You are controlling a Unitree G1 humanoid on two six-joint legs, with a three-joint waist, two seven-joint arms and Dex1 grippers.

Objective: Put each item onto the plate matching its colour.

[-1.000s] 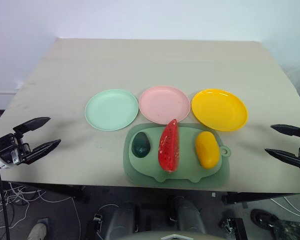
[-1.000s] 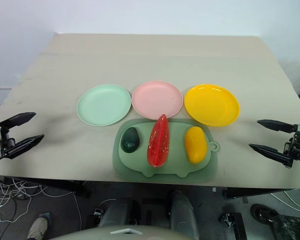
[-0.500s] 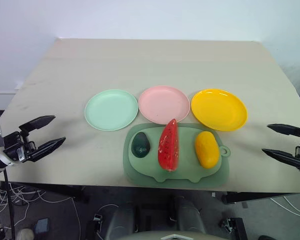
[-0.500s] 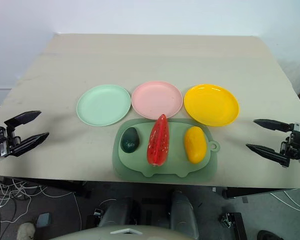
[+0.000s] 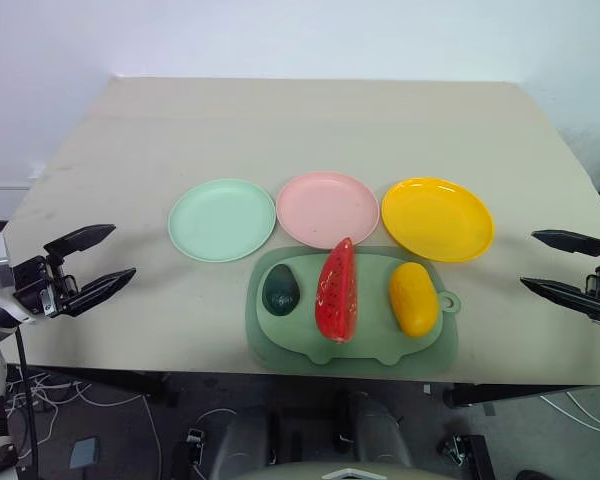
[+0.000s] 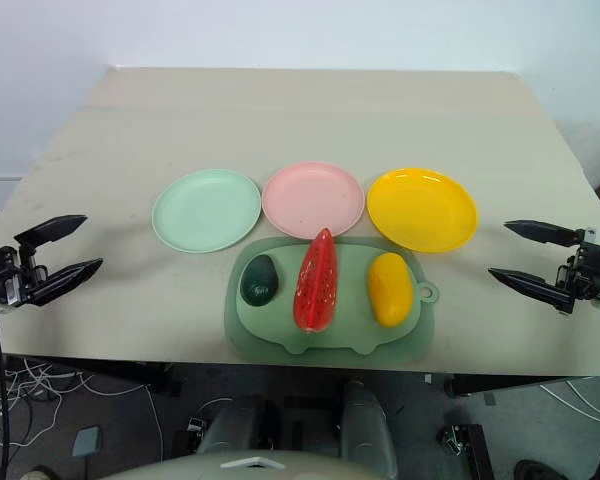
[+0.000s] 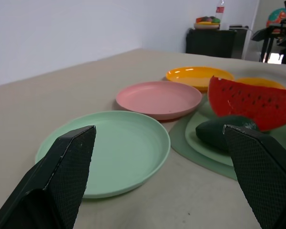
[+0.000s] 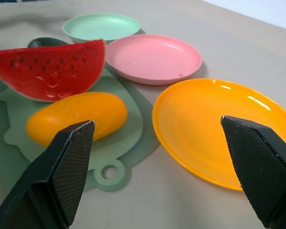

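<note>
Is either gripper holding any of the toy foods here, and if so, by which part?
Nothing is held. The left gripper and right gripper are both open, apart from the items at the table's sides.

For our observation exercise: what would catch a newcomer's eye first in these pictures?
Three bright plates in a row mid-table: mint green plate, pink plate, yellow plate. Just nearer the robot, the red watermelon wedge lies on a green mat between a dark avocado and a mango.
</note>
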